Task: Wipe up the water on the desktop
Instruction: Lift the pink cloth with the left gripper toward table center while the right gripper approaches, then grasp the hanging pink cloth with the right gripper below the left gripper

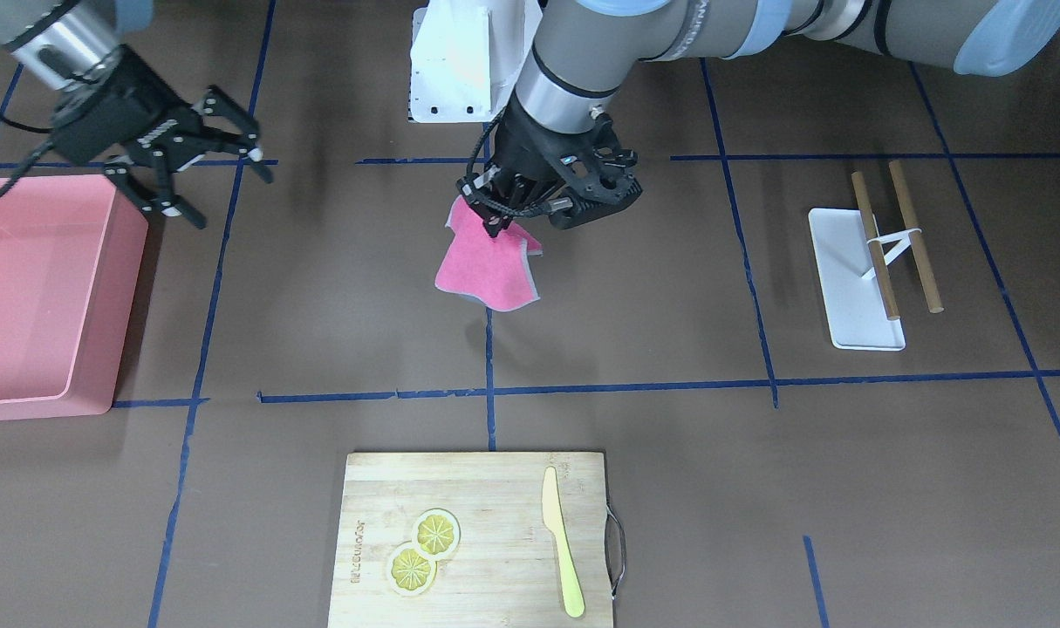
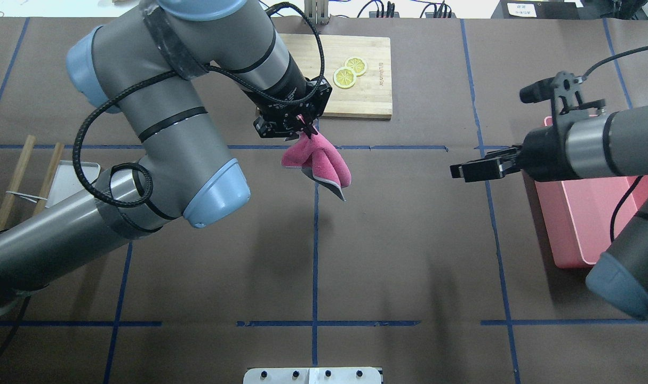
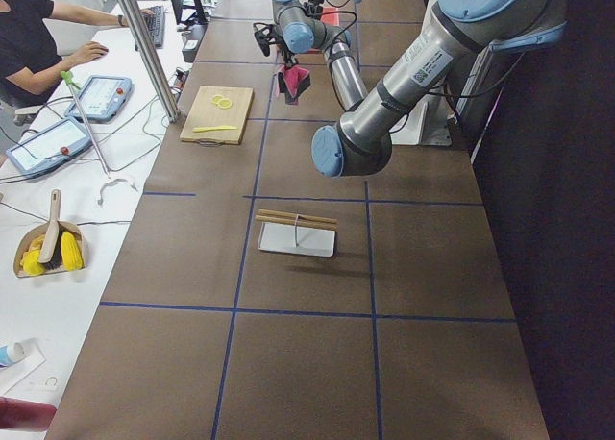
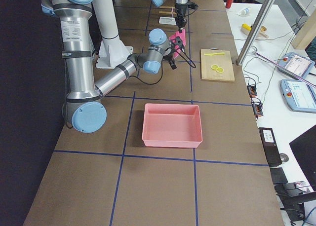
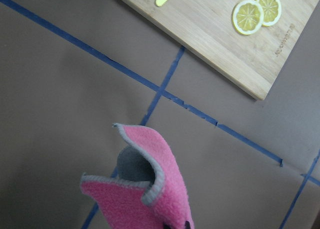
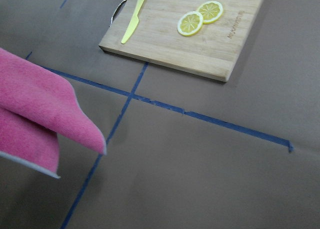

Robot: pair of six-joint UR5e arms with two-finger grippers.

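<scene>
Past the bamboo cutting board (image 1: 477, 523), a fuzzy pink cloth (image 1: 488, 270) hangs over the matte brown taped desktop (image 1: 652, 296), straight down from the left gripper (image 1: 496, 220) clamped on its top corner. The right gripper (image 1: 231, 196), well aside, gapes empty. No water shows.

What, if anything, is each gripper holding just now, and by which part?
The left gripper holds the cloth, pinched at a bunched upper edge, the rest hanging loose. The right gripper is open and empty.
</scene>
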